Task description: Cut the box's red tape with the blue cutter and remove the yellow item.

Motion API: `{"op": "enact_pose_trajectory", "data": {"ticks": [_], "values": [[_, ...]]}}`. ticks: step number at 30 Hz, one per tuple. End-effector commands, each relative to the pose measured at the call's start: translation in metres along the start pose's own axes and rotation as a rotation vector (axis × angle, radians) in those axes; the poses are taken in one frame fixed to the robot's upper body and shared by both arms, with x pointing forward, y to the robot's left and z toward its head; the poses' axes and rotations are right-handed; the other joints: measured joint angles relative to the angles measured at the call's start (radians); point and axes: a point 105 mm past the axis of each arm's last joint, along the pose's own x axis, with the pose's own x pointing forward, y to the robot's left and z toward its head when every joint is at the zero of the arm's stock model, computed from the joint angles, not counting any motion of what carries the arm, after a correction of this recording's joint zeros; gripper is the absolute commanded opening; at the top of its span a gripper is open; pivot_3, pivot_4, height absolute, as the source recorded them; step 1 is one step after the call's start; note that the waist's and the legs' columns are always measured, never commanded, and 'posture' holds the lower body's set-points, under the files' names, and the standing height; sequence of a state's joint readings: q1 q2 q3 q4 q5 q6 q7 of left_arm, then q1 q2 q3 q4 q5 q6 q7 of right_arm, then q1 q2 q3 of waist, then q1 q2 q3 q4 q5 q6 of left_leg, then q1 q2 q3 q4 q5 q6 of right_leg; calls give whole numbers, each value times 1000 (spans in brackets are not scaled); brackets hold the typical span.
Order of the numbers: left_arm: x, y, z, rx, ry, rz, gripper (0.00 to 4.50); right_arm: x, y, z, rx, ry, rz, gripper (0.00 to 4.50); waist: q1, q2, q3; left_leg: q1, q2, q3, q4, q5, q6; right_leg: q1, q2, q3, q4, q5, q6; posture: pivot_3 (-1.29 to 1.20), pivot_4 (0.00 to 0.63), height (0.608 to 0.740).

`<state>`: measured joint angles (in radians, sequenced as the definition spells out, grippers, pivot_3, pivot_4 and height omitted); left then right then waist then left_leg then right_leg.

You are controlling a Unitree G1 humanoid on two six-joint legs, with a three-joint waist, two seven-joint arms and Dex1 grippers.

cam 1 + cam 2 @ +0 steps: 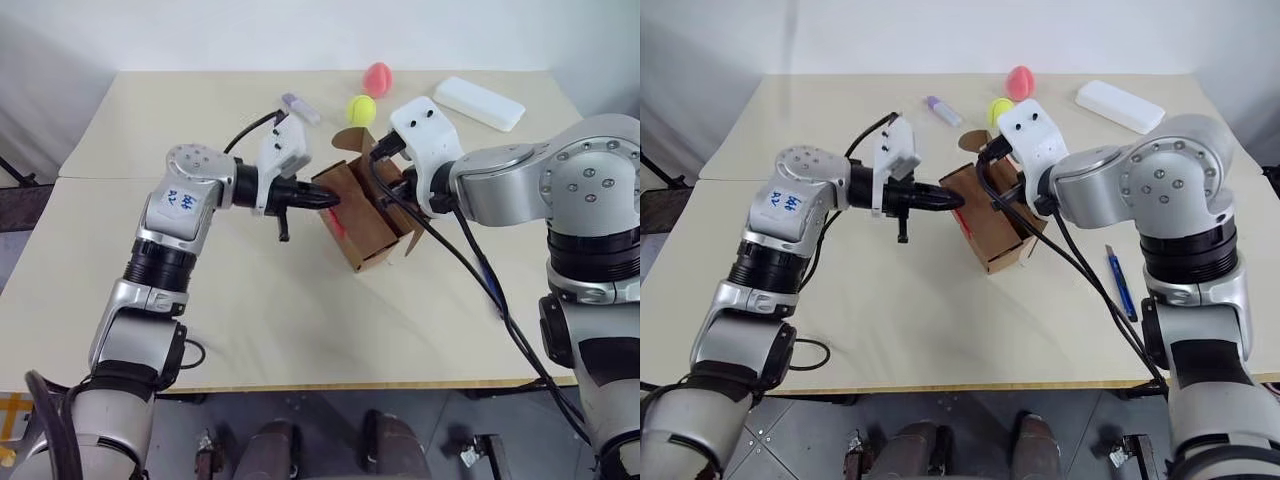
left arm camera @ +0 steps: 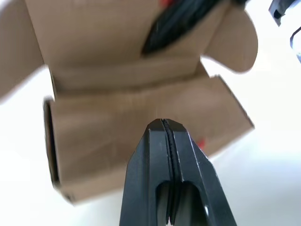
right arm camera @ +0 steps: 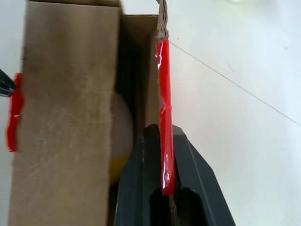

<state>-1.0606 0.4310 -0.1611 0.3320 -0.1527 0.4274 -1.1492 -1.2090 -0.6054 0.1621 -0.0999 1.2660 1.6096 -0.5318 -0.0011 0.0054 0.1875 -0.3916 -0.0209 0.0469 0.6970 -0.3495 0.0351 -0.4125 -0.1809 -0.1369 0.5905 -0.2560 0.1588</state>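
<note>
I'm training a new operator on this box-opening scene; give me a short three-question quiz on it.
1. True or false: the box is already open.
2. Where does the blue cutter lie? A) in the left gripper B) on the table beside the right arm C) inside the box
3. Which gripper pinches the flap with cut red tape?

Key: 1 true. 2 B. 3 the right gripper, as the right wrist view shows.
</note>
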Motion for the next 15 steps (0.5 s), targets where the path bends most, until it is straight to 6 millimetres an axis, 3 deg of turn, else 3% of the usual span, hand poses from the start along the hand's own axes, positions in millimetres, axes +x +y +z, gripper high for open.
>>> {"op": "enact_pose_trajectory", "data": {"ticks": [1,5,11,15], "values": [[13,1,5,66,-2,1,0,-6,2,8,-20,-22,-11,17,-1,0,0,0,0,0,0,0,0,0,0,0,0,0,0,0,150,740],[31,0,13,81,-36,-26,0,-7,4,4,-6,-15,-5,17,-2,0,0,0,1,2,0,0,0,0,0,-1,-1,0,0,0,150,740],[40,4,-24,147,110,-25,0,-13,5,-3,5,6,25,17,-2,0,0,0,1,3,0,0,0,0,0,0,-1,0,0,0,150,740],[39,5,-31,161,136,-33,0,-20,7,-11,65,32,39,17,1,-1,0,0,1,2,0,0,1,0,0,0,-1,0,0,0,150,740]]}}
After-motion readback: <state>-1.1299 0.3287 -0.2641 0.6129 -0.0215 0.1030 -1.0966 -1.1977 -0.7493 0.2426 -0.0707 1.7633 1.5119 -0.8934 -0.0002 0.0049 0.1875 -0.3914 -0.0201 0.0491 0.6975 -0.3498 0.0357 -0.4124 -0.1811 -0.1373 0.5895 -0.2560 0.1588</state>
